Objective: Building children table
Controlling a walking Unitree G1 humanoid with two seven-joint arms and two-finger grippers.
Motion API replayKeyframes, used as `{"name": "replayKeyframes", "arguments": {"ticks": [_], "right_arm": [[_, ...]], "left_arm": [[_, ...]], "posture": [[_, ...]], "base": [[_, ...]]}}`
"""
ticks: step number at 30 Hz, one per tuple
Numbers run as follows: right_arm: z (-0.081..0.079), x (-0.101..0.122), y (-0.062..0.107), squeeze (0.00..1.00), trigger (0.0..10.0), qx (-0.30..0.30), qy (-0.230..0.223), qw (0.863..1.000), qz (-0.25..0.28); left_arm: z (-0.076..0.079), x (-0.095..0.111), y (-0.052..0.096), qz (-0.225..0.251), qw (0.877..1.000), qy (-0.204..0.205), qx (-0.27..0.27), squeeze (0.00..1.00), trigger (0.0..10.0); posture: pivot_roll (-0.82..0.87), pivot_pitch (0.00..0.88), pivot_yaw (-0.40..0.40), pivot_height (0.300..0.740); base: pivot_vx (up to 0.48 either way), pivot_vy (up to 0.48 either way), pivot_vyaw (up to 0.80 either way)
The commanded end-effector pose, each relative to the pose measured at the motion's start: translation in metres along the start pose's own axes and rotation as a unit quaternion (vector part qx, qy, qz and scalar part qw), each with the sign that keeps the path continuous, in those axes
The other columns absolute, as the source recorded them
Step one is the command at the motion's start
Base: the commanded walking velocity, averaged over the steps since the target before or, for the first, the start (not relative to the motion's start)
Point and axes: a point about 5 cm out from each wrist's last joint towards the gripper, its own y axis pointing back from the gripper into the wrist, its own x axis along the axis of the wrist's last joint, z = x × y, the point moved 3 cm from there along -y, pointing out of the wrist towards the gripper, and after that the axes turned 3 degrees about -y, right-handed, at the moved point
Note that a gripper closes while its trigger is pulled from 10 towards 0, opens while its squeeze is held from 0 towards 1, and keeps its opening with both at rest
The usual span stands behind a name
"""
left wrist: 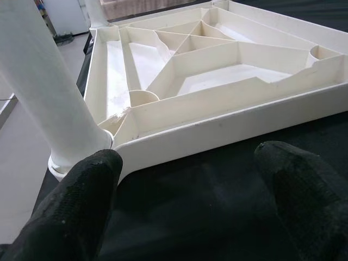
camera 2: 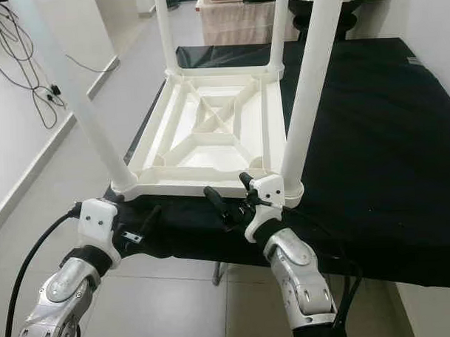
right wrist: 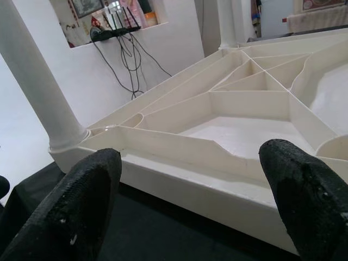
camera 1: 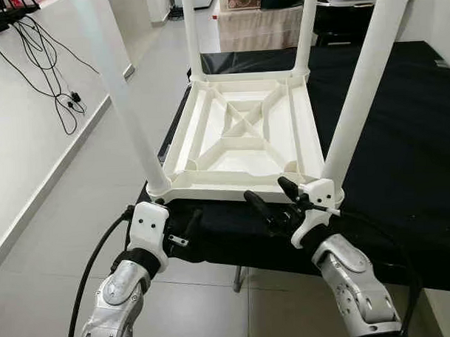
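The white plastic children's table (camera 1: 242,134) lies upside down on a black-covered work table (camera 1: 401,133), with its ribbed underside facing up. Its legs stand upward: a front-left leg (camera 1: 122,91), a front-right leg (camera 1: 359,90) and two at the far corners. My left gripper (camera 1: 184,227) is open just before the front-left corner, low over the black cloth; its fingertips (left wrist: 81,196) frame the rim there. At the front rim near the front-right leg, my right gripper (camera 1: 274,198) is open too, with the rim (right wrist: 206,179) showing between its fingers and nothing held.
The black work table's front edge runs just under my wrists, with tiled floor (camera 1: 78,203) to the left. Black cables (camera 1: 52,78) hang down the white wall on the left. A cloth-covered piece of furniture (camera 1: 250,27) stands behind.
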Motion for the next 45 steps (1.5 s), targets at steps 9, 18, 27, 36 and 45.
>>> {"name": "replayKeyframes", "arguments": {"ticks": [9, 18, 27, 36, 45], "right_arm": [[-0.002, 0.003, 0.001, 1.0, 10.0, 0.001, 0.008, 1.0, 0.008], [-0.005, 0.002, 0.0, 0.0, 10.0, 0.012, 0.033, 0.999, -0.002], [-0.008, 0.001, -0.001, 0.0, 10.0, 0.02, 0.05, 0.999, -0.006], [-0.017, -0.001, -0.001, 0.0, 10.0, 0.06, 0.092, 0.994, -0.018], [-0.033, -0.01, 0.009, 0.0, 10.0, 0.15, 0.137, 0.978, -0.054]], "left_arm": [[-0.004, -0.005, 0.0, -0.006, 1.0, -0.003, 0.012, 1.0, 10.0], [-0.008, -0.003, 0.001, 0.001, 1.0, 0.016, 0.022, 0.0, 10.0], [-0.01, -0.004, 0.0, -0.001, 0.999, 0.019, 0.03, 0.0, 10.0], [-0.013, -0.004, 0.0, 0.002, 0.999, 0.023, 0.04, 0.0, 10.0], [-0.015, -0.007, 0.0, -0.005, 0.999, 0.017, 0.044, 0.0, 10.0]], "posture": [[0.0, 0.11, 0.074, 0.74], [0.0, 0.108, 0.067, 0.74], [0.0, 0.107, 0.067, 0.74], [0.0, 0.099, 0.064, 0.74], [0.0, 0.09, 0.064, 0.74]], "base": [[0.0, 0.0, 0.0], [0.0, -0.037, 0.0], [0.0, -0.447, 0.0], [0.0, -0.037, 0.0], [0.0, 0.0, 0.0]]}}
